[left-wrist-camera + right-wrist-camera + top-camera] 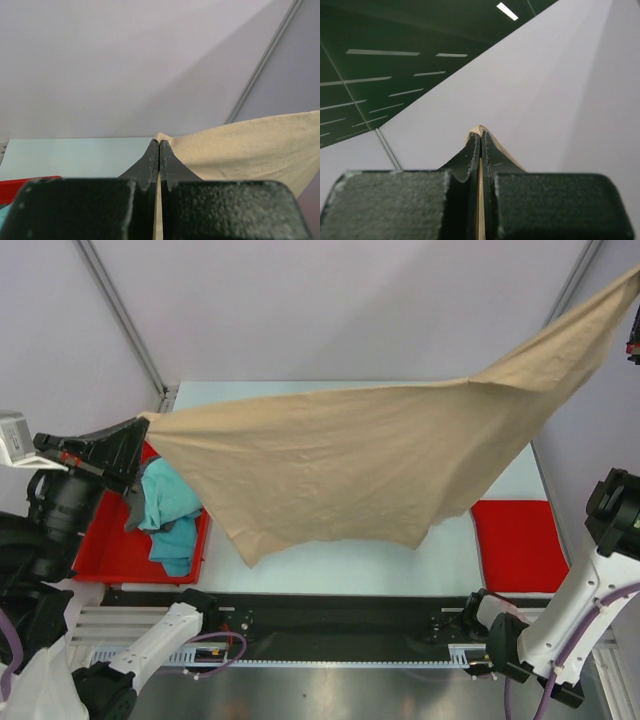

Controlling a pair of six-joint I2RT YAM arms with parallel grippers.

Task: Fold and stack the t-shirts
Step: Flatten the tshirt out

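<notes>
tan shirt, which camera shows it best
Top external: nearly the whole tan shirt hangs spread in mid-air. Left wrist shows a corner pinched in the left gripper; right wrist shows just a sliver in the right gripper.

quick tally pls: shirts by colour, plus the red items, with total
tan shirt: 1
teal shirt: 1
grey shirt: 1, mostly under the teal one
red tray: 1
red mat: 1
Total: 5
</notes>
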